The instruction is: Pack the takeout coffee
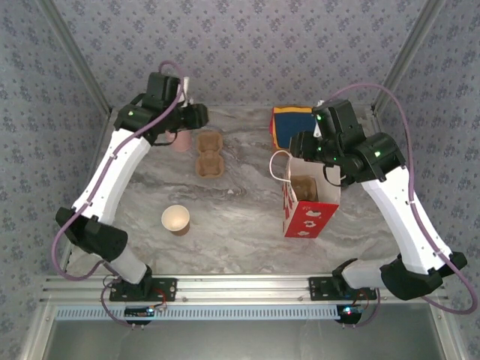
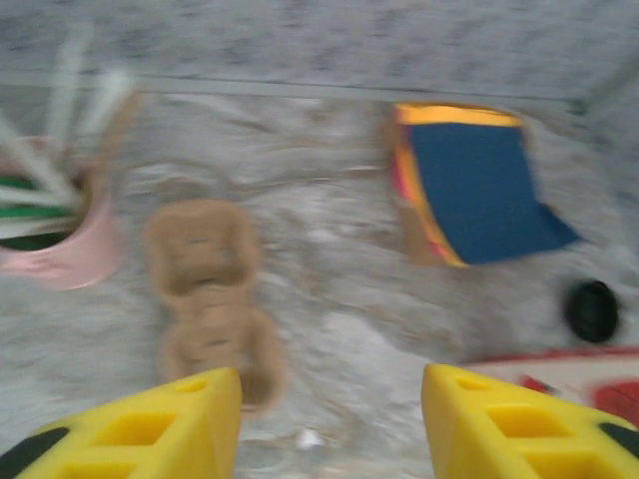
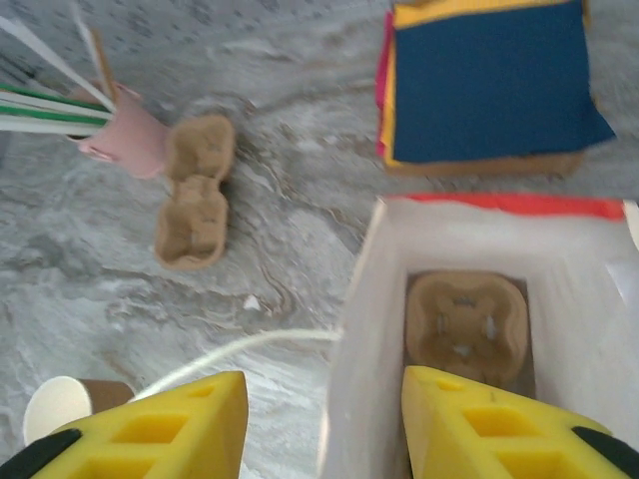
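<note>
Right of the napkins and just past the bag's rim lies a small round black disc (image 2: 592,309). It is too blurred to tell whether it is the lid of the takeout coffee. A red-and-white paper bag (image 1: 310,214) stands open at the right, with a brown cup carrier (image 3: 464,324) in its bottom. My right gripper (image 3: 324,389) is open above the bag's left wall (image 3: 369,329), one finger over the inside and one outside. My left gripper (image 2: 329,389) hangs open and empty over the table at the far left, near a two-hollow cardboard carrier (image 2: 210,299).
A pink cup of straws (image 1: 180,140) stands left of the cardboard carrier (image 1: 209,155). A lidless paper cup (image 1: 175,219) sits at the near left. A stack of blue and yellow napkins (image 1: 292,126) lies behind the bag. Patterned walls close in the table.
</note>
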Robot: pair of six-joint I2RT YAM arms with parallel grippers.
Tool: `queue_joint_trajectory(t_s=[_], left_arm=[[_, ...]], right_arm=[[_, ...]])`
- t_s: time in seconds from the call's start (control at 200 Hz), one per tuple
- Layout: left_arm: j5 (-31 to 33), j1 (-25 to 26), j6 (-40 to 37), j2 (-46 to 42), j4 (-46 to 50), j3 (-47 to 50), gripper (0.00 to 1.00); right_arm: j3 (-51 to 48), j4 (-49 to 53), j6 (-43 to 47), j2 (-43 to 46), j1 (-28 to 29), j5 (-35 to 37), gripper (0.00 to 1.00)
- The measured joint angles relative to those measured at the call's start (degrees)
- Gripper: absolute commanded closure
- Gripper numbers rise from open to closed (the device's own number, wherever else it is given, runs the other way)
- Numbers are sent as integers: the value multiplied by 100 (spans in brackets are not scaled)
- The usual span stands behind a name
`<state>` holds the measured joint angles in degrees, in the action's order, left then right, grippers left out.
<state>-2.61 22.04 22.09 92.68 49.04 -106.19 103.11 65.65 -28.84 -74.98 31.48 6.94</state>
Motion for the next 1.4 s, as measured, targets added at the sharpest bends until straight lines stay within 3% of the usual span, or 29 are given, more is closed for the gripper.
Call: queue_joint_trajectory(t_s=[0.12, 0.285, 0.655, 0.81, 0.89, 1.399], left_arm=[[225, -525, -179, 376, -229, 192, 60], [389, -629, -557, 1292, -608, -114, 67], [437, -922, -935, 3713, -505, -2931, 70], [330, -916, -1071, 3805, -354, -3082, 70], [304, -879, -1174, 3805, -339, -3080, 75], [662, -581, -1759, 3738, -387, -2461, 66]], right_arm=[[223, -304, 221, -83, 24, -35, 52], [490, -525, 439, -400, 7, -120, 51], [802, -592, 601, -1045, -251, -444, 51], [817, -590, 601, -1071, -411, -535, 51], [822, -590, 601, -1071, -459, -566, 50], [820, -588, 581, -1069, -479, -595, 49]])
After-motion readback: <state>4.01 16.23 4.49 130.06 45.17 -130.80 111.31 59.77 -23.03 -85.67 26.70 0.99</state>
